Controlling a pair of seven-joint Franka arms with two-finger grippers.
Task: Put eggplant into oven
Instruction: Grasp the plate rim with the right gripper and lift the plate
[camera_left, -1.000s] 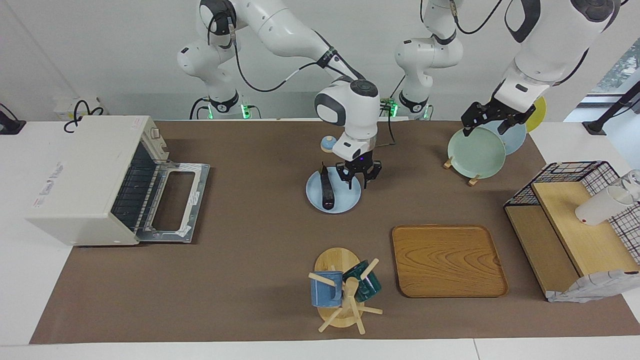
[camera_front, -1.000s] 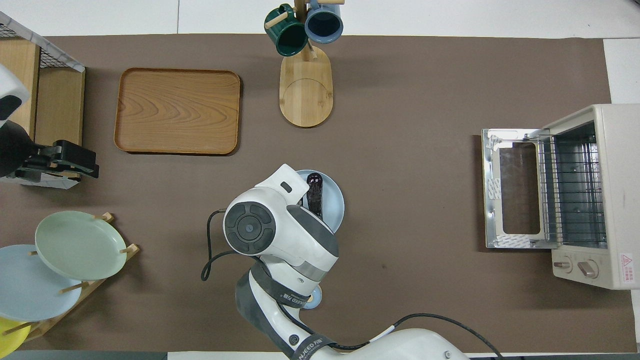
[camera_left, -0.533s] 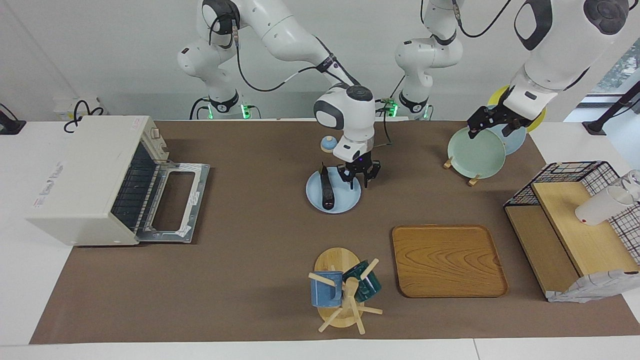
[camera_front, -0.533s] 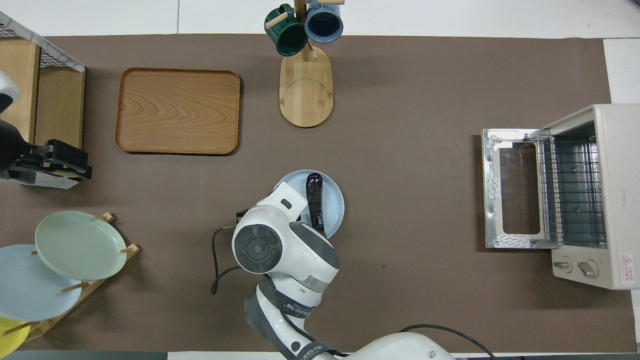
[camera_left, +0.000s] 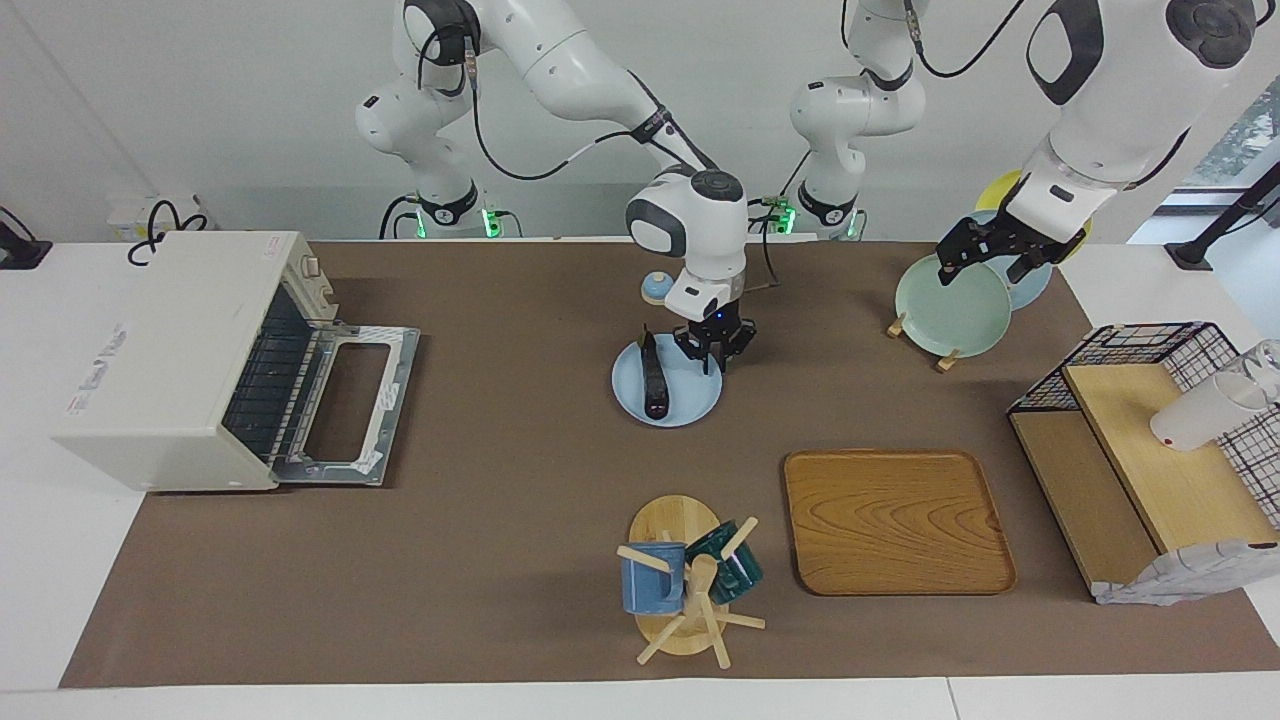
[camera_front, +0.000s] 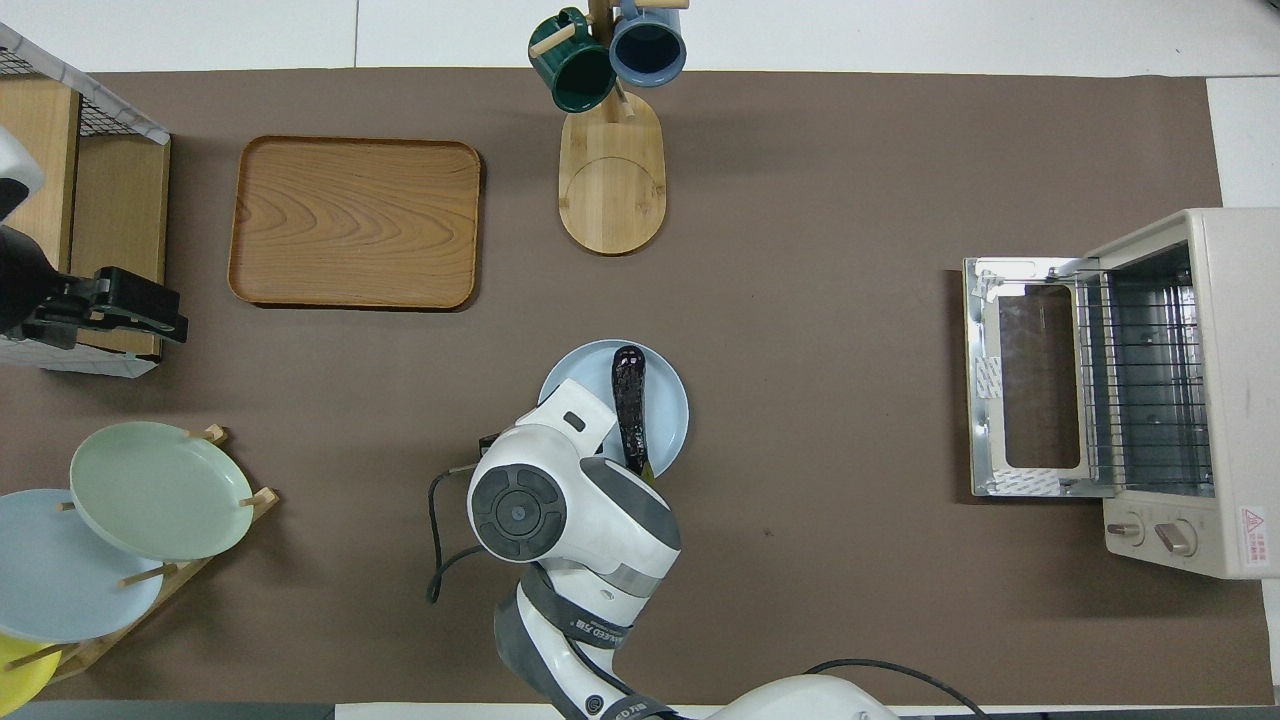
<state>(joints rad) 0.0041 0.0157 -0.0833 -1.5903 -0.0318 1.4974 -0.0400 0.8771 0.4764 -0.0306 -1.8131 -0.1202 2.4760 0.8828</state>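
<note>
Two white arms work over a matte brown mat. One long, slim, glossy purple-black eggplant (camera_left: 654, 380) lies on a round pale blue plate (camera_left: 690, 405), slightly curved, its thin stem end pointing toward the robots. The plate sits mid-table, well apart from the oven (camera_left: 170, 355), which stands at the right arm's end of the table. That oven is a boxy off-white appliance, its glass-windowed door dropped flat open, the wire rack (camera_front: 1140, 375) showing inside.

The right gripper (camera_left: 714, 345) hangs low over the plate's edge, just beside the eggplant, with its black fingers spread slightly and the plate's rim between them; whether a tip touches the plate is hard to tell. The left gripper (camera_left: 990, 250) is up near the pale green plate (camera_left: 950, 295), which leans in a wooden rack; its fingers look parted and empty.

A smooth wooden tray (camera_left: 895, 520) with rounded corners lies farther from the robots, beside a wooden mug tree (camera_left: 690, 590) carrying a blue mug (camera_left: 650, 580) and a dark green mug (camera_left: 728, 565).
</note>
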